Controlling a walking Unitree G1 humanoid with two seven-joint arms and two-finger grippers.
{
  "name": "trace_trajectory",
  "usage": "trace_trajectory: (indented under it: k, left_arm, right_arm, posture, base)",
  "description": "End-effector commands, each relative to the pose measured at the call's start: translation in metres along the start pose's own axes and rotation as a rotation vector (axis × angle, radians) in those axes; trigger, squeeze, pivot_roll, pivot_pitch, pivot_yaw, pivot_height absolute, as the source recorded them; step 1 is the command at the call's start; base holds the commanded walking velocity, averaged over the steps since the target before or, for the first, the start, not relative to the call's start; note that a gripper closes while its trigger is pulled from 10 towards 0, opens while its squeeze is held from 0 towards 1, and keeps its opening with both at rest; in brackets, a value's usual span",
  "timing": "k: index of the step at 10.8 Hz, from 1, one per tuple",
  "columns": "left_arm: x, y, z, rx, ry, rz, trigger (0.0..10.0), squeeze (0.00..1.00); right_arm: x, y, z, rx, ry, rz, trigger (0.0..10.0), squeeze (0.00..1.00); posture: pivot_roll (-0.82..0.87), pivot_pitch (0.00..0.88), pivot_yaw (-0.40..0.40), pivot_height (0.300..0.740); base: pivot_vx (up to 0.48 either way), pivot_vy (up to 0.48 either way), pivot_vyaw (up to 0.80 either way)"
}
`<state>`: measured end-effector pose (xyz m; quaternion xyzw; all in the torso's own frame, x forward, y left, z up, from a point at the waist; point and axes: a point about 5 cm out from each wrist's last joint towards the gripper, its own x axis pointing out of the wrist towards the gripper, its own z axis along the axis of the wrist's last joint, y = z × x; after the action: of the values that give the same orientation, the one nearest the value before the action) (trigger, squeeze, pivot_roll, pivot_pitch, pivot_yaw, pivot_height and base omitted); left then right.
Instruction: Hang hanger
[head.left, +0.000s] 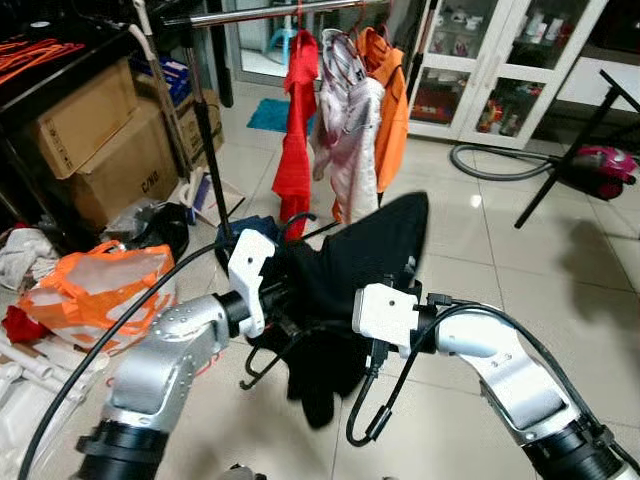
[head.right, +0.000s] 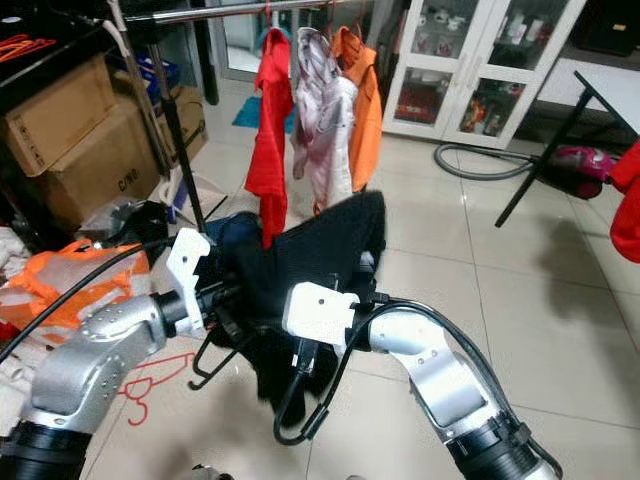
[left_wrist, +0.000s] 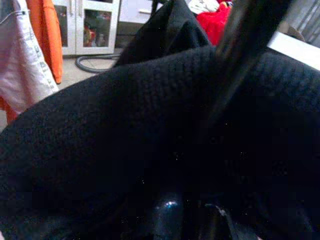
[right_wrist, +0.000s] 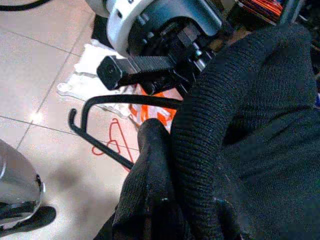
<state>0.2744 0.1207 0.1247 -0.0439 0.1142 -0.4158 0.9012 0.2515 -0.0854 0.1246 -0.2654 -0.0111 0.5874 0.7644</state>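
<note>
A black garment (head.left: 370, 250) hangs bunched between my two arms, low in front of me. It sits on a black wire hanger whose hook (head.left: 262, 368) sticks up at the far side, toward the rail. My left gripper (head.left: 285, 300) reaches into the garment from the left and is shut on the hanger; one of its fingers (right_wrist: 135, 65) lies just above the end of the hanger's arm. From the right, my right gripper (head.left: 332, 312) is buried in the cloth and shut on it. The clothes rail (head.left: 270, 12) runs ahead and higher up, holding a red garment (head.left: 297, 130), a white one (head.left: 345, 130) and an orange one (head.left: 392, 110).
Cardboard boxes (head.left: 110, 150) and an orange bag (head.left: 100, 285) crowd the left side. A red hanger (head.right: 140, 395) lies on the tiles. A glass cabinet (head.left: 490, 70), a vacuum cleaner (head.left: 600, 165) and a table leg (head.left: 565, 160) stand to the right. Open tile floor lies between.
</note>
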Motion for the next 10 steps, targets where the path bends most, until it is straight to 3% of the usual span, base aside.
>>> trace_trajectory:
  k: [1,3,4,5,6,7,8,10]
  left_arm:
    - [-0.002,0.011,0.038,0.107,-0.162,0.084,10.0,0.0]
    - [0.0,0.01,0.035,0.134,-0.154,0.093,10.0,0.0]
    - [0.001,0.007,0.032,0.153,-0.144,0.087,10.0,0.0]
    - [0.0,0.007,0.032,0.171,-0.147,0.091,10.0,0.0]
    - [0.0,0.008,0.034,0.2,-0.154,0.104,10.0,0.0]
    - [0.0,0.012,0.04,0.252,-0.175,0.136,10.0,0.0]
    - [0.0,0.014,0.043,0.274,-0.193,0.153,10.0,0.0]
    - [-0.001,0.018,0.049,0.324,-0.209,0.169,10.0,0.0]
  right_arm:
    - [0.005,0.024,-0.022,0.04,0.081,0.093,0.0,0.56]
    - [0.007,0.024,-0.037,0.043,0.126,-0.012,0.0,0.49]
    - [0.012,0.018,-0.043,0.117,0.13,-0.12,0.0,0.0]
    - [0.017,0.012,-0.04,0.208,0.06,-0.196,10.0,0.0]
    - [0.018,0.01,-0.04,0.271,0.024,-0.233,5.3,1.0]
    - [0.017,0.011,-0.042,0.217,0.031,-0.228,10.0,1.0]
    - [0.016,0.011,-0.045,0.18,0.046,-0.232,10.0,1.0]
    - [0.008,0.003,-0.05,0.282,0.023,-0.283,10.0,1.0]
  posture:
    - [-0.05,0.03,-0.023,0.74]
    - [-0.04,0.02,-0.023,0.74]
    - [-0.03,0.017,-0.021,0.74]
    - [-0.03,0.015,-0.021,0.74]
    - [-0.02,0.015,-0.021,0.74]
    - [-0.03,0.013,-0.024,0.74]
    - [-0.03,0.013,-0.024,0.74]
    - [-0.02,0.014,-0.026,0.74]
  base:
    - [0.0,0.0,0.0]
    - [0.0,0.0,0.0]
    - [0.0,0.0,0.0]
    - [0.0,0.0,0.0]
    - [0.0,0.0,0.0]
    - [0.0,0.0,0.0]
    - [0.0,0.0,0.0]
    - [0.0,0.0,0.0]
